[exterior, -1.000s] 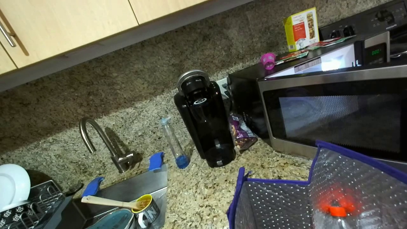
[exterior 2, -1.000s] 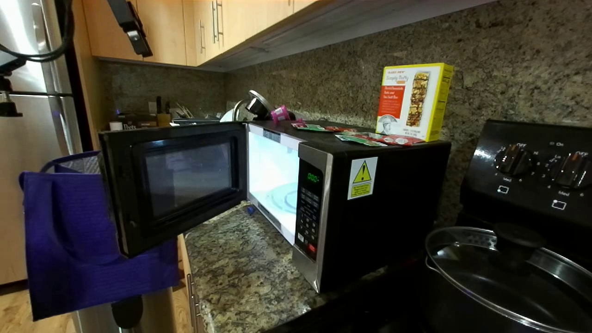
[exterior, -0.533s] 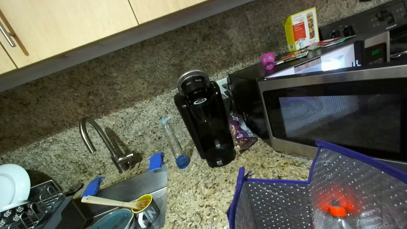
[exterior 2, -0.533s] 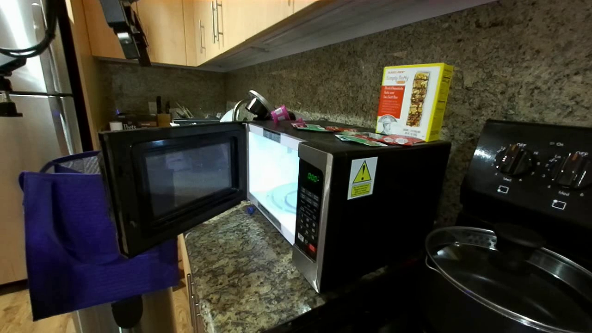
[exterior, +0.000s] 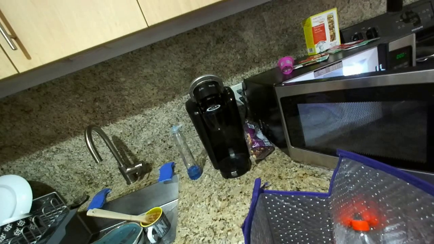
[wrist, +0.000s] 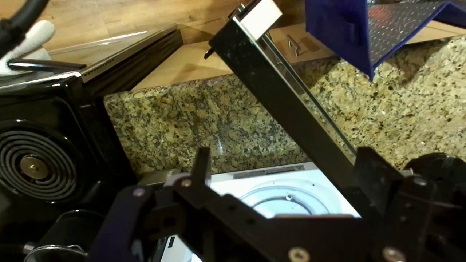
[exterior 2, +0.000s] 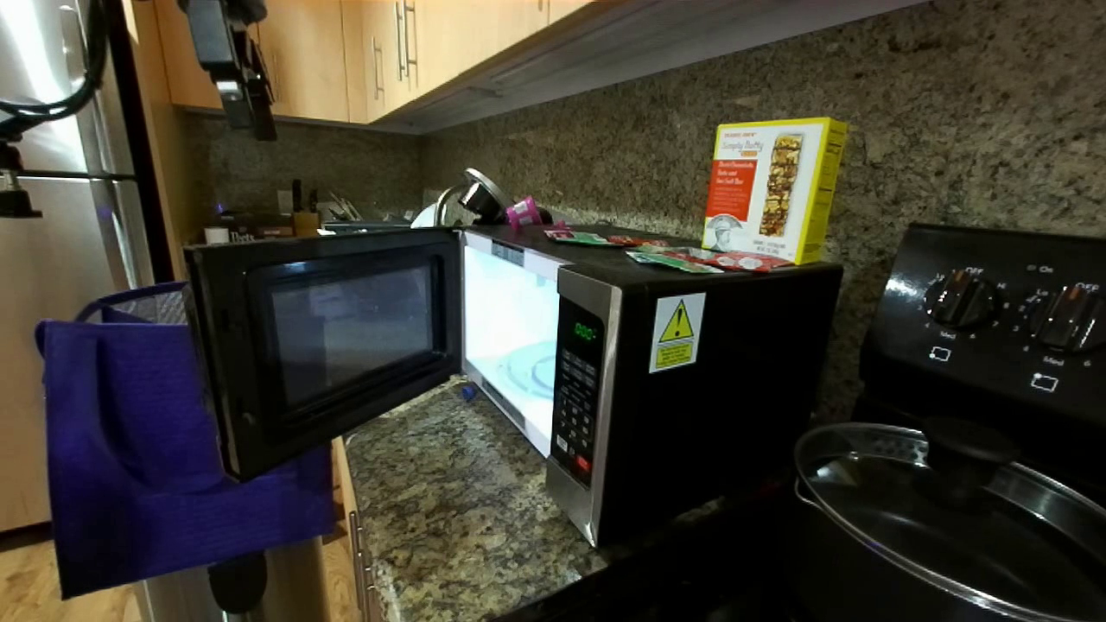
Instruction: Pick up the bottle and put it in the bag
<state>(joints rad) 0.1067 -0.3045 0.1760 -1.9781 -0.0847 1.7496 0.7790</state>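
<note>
In the wrist view the gripper point(wrist: 285, 160) has its fingers spread wide across the lower half, and the bag point(wrist: 336, 32) is at upper right. In an exterior view the red-capped bottle point(exterior: 359, 236) is inside the bag at lower right, its lower part cut off by the frame. In an exterior view the bag's blue side shows at left, partly behind the open microwave door point(exterior 2: 346, 337); the gripper hangs at upper left.

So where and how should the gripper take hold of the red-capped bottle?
Probably by the cap of the bottle, from above: the cap points up, and a wall of the bag rises behind it, likely hampering a sideways approach. The lower body is out of sight.
</note>
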